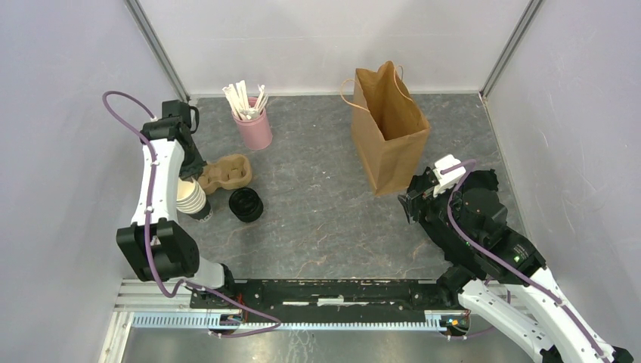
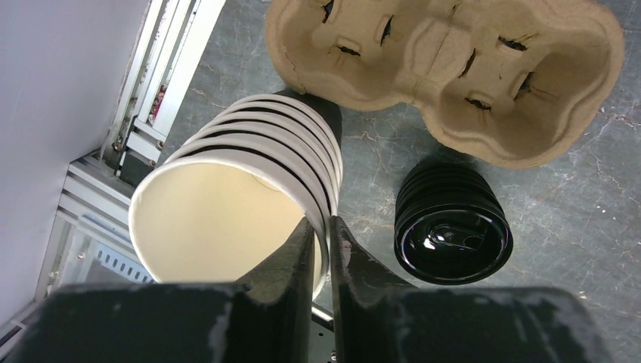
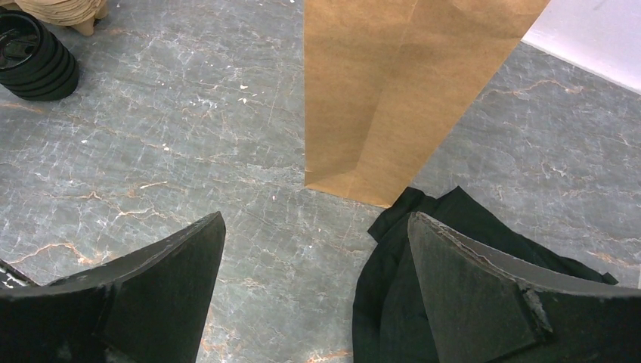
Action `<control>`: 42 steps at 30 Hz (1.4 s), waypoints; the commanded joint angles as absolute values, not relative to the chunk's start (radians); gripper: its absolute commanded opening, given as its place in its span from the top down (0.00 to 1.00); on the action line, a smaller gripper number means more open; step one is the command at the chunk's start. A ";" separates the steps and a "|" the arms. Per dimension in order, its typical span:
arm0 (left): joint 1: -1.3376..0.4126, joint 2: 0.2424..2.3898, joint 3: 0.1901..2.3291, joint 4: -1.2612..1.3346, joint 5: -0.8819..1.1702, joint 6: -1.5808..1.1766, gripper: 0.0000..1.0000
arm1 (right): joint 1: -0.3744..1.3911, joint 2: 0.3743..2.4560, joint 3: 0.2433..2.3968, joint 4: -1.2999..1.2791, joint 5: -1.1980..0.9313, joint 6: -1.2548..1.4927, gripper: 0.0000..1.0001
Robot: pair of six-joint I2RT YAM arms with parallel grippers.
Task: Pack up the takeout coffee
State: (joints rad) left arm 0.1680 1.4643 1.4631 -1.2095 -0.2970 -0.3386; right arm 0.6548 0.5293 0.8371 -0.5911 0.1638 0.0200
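**Left tool on the cup rim; bag waiting at right**

- Far left: the stack of cups sits on the grey tabletop, upright, so the cream mouths face up. The cups are nested, dark outside with pale rims, and none has a lid on.
- The left tool straddles the rim of the outermost cup, one finger inside and one outside, nearly together with the paper wall between them. It looks clamped. How firmly it grips, the wrist view does not show.
- Just beyond the cups: a pulp carrier, both wells bare.
- Just right of the cups: the stack of lids, black, apart from the cups and near the carrier's edge.
- Farther back: a pink cup of white sticks.
- Right of centre: a brown paper bag, upright, mouth open.
- Far right: the right tool hangs high beside the bag's near corner, fingers wide apart and holding nothing.

Step in hand, as I judge it: pulling one cup off the stack, early in the job. Nothing is lidded, set in the carrier or bagged.

The next move calls for drawing the gripped cup out along the stack's axis so the others stay behind, keeping it upright.

Writing: none readable. The bag is plain, and the embossing on the lids is too small to read.
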 commanded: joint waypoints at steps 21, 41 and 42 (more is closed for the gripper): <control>0.123 1.345 1.431 -1.244 -0.378 -0.291 0.93 | 0.680 0.523 0.818 -0.542 0.175 0.008 0.02; 0.123 1.326 1.402 -1.240 -0.384 -0.293 0.86 | 0.687 0.517 0.811 -0.540 0.167 0.008 0.02; 0.124 1.327 1.401 -1.240 -0.380 -0.295 0.89 | 0.687 0.517 0.812 -0.541 0.167 0.008 0.02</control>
